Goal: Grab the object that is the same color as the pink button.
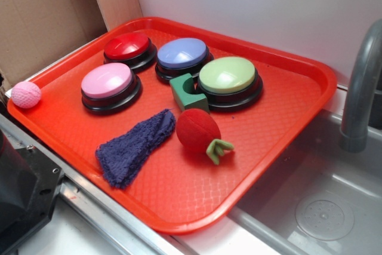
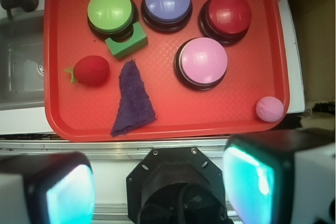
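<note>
The small pink ball lies at the outer edge of the red tray, just at its corner and apparently touching the rim, so it is apart from all the other things and not in the flat middle of the tray; the pink button that gives the colour stands on the tray near this corner, with bare tray between them; the gripper hangs above the near side of the tray and its jaws are spread wide with nothing between them, which fits an approach not yet begun; in the wrist view the ball sits beside the right finger pad, not between the pads, so a shift to that side seems needed; the red plush ball, the purple cloth, the green block and the red, blue and green buttons are well apart from the ball; only the raised rim and the cardboard wall behind are close enough to hinder the jaws.
</note>
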`<control>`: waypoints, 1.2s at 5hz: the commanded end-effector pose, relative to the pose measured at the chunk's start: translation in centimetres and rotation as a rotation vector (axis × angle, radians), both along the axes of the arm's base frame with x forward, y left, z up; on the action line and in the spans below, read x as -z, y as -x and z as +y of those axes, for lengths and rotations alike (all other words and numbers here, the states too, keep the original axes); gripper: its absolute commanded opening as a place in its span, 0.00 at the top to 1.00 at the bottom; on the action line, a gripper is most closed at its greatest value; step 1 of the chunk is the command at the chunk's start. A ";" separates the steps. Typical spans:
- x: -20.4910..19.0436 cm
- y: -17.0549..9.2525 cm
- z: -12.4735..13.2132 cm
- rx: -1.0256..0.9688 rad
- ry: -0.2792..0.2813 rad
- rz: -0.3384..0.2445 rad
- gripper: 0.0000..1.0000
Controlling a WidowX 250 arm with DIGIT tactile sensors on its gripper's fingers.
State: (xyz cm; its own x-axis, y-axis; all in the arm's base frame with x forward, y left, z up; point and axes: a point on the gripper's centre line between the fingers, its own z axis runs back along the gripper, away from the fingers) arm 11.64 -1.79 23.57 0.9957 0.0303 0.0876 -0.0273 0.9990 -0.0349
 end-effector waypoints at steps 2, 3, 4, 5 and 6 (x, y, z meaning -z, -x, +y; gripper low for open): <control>1.6 -0.7 1.4 -0.040 -0.040 -0.018 0.00; 3.3 -0.9 3.1 -0.125 -0.082 -0.020 0.00; 5.6 -1.1 6.0 -0.200 -0.097 -0.010 0.00; 8.1 -0.8 9.0 -0.262 -0.091 0.017 0.00; 10.2 -0.7 11.1 -0.274 -0.133 -0.015 0.00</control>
State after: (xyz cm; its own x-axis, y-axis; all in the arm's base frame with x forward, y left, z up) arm 12.30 8.87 12.84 0.9518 0.2866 0.1091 -0.2966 0.9508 0.0897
